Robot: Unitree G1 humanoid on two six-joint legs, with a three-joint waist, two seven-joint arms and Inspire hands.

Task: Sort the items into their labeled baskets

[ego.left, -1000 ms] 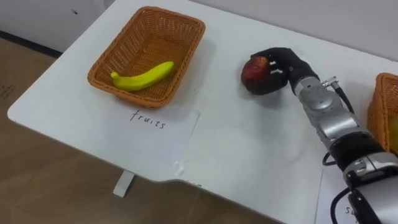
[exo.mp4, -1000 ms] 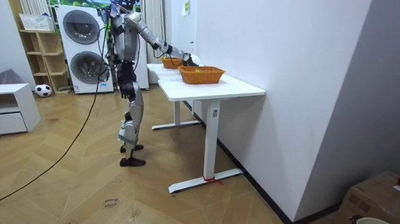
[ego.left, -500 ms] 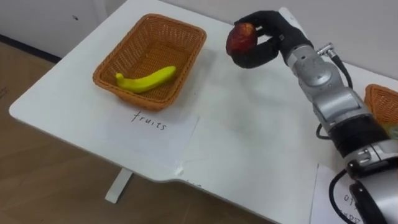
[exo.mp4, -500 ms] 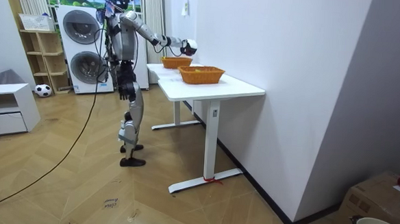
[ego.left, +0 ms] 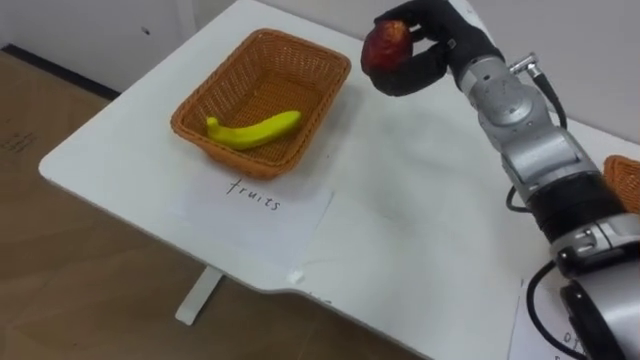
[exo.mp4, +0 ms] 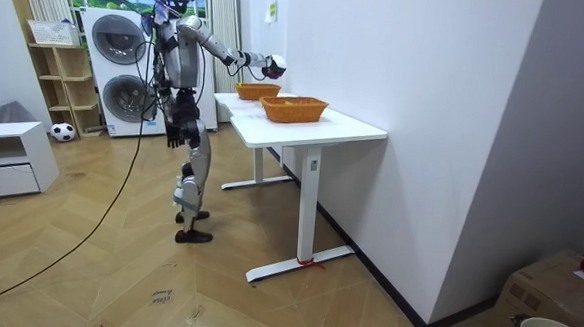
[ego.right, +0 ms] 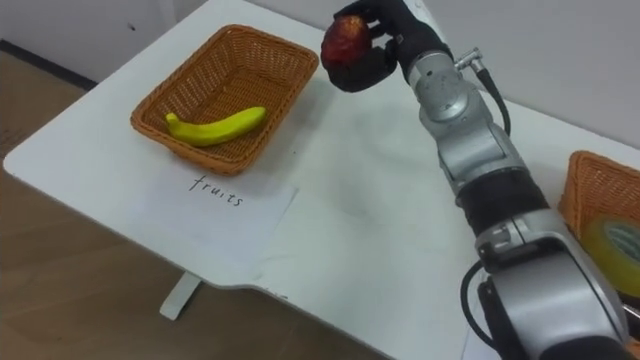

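Note:
My right hand [ego.left: 432, 48] is shut on a red apple [ego.left: 385, 44] and holds it in the air above the white table [ego.left: 400, 220], just right of the far corner of the fruit basket [ego.left: 318, 76]. That wicker basket holds one yellow banana [ego.left: 255, 131]. In the right eye view the apple [ego.right: 346, 37] sits in the same hand [ego.right: 385, 42]. In the room view the right hand [exo.mp4: 268, 64] is raised over the table and my left hand [exo.mp4: 172, 137] hangs at my side.
A paper sheet [ego.left: 255, 200] with handwriting lies in front of the fruit basket. A second wicker basket [ego.right: 592, 190] stands at the table's right with something yellow-green inside. In the room view I stand at the table's long side; washing machines [exo.mp4: 122, 69] are behind me.
My right hand has lifted the apple off the table and carried it up and left, toward the fruit basket. The camera has shifted a little.

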